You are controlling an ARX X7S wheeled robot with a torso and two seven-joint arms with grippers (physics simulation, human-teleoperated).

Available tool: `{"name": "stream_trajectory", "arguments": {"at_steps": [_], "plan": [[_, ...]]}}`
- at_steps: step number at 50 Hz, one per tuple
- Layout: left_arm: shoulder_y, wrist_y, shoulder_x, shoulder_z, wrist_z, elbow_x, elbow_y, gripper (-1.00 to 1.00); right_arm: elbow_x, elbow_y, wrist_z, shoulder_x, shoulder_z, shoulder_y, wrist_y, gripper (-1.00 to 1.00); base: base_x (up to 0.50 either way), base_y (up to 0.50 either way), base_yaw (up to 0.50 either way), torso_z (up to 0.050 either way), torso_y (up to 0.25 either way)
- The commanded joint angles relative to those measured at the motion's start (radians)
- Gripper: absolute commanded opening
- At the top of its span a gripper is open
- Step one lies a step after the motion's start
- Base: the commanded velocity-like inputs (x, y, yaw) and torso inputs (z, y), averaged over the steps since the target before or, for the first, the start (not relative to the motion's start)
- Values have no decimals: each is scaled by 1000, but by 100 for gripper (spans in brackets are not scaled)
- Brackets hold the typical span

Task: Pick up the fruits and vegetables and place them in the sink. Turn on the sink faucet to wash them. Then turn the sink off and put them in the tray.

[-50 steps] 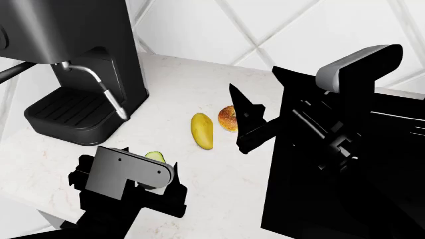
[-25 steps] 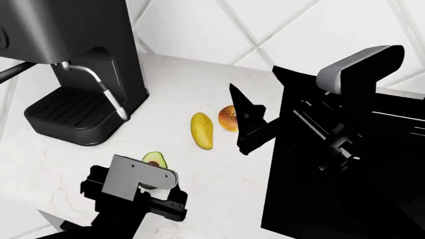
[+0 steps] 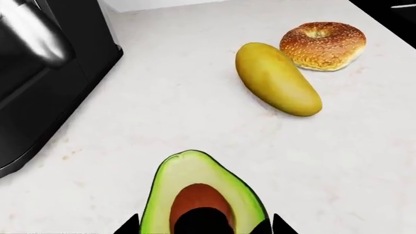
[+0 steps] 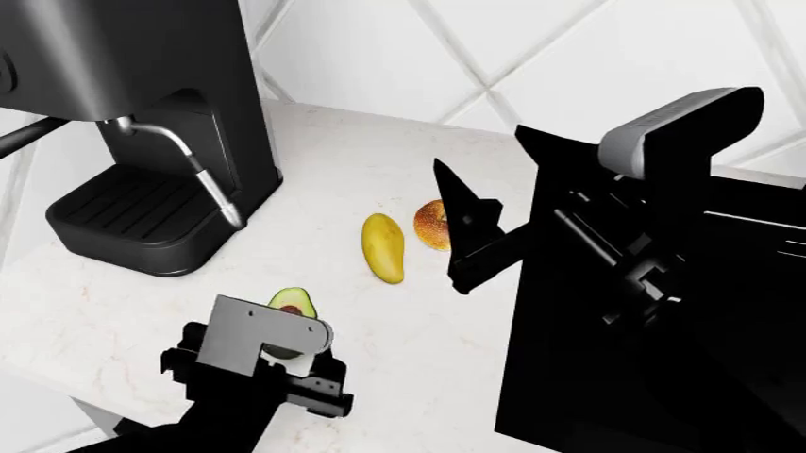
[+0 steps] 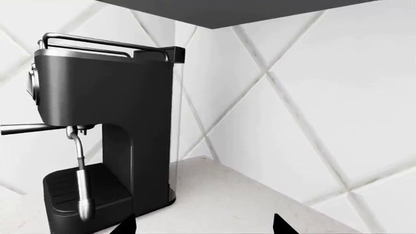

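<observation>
The halved avocado (image 4: 293, 304) lies cut face up on the white counter, pit showing. In the left wrist view the avocado (image 3: 195, 187) sits between the open tips of my left gripper (image 3: 204, 227), which straddle its near end without gripping. In the head view my left gripper (image 4: 271, 368) is just in front of it. The yellow oblong fruit (image 4: 383, 247) (image 3: 276, 78) lies further back. My right gripper (image 4: 478, 148) is open and empty, raised beside the yellow fruit. The black sink (image 4: 542, 396) is at the right, mostly hidden by my right arm. The faucet and tray are out of view.
A browned seeded bread roll (image 4: 429, 225) (image 3: 323, 45) lies just behind the yellow fruit. A black coffee machine (image 4: 139, 142) (image 5: 104, 131) stands at the back left against the tiled wall. The counter's front edge runs near my left gripper.
My left gripper has lowered, uncovering more of the avocado. The right arm and the fruits have not moved.
</observation>
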Motion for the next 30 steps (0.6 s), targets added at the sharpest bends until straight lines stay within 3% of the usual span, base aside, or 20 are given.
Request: {"name": "stream_trajectory", "arguments": {"at_steps": [1,9,20,30], "plan": [[14,33,-7,-6,23,12,-4,-100,9,3,7,5,-3,-5,-8,100,0,0,0,0,0],[-10,60,-43,-57,32,-21,80,-100,32,0,22,3,-1,22,21,100,0,0,0,0,0],[-110,39,-165,-207,2,-254,195,-100,112,18,66,-30,-13,117,159,100,0,0,0,0,0],[-100,57,-251,-303,-32,-358,219,-100,102,111,169,-62,-122,187,223,100,0,0,0,0,0]]}}
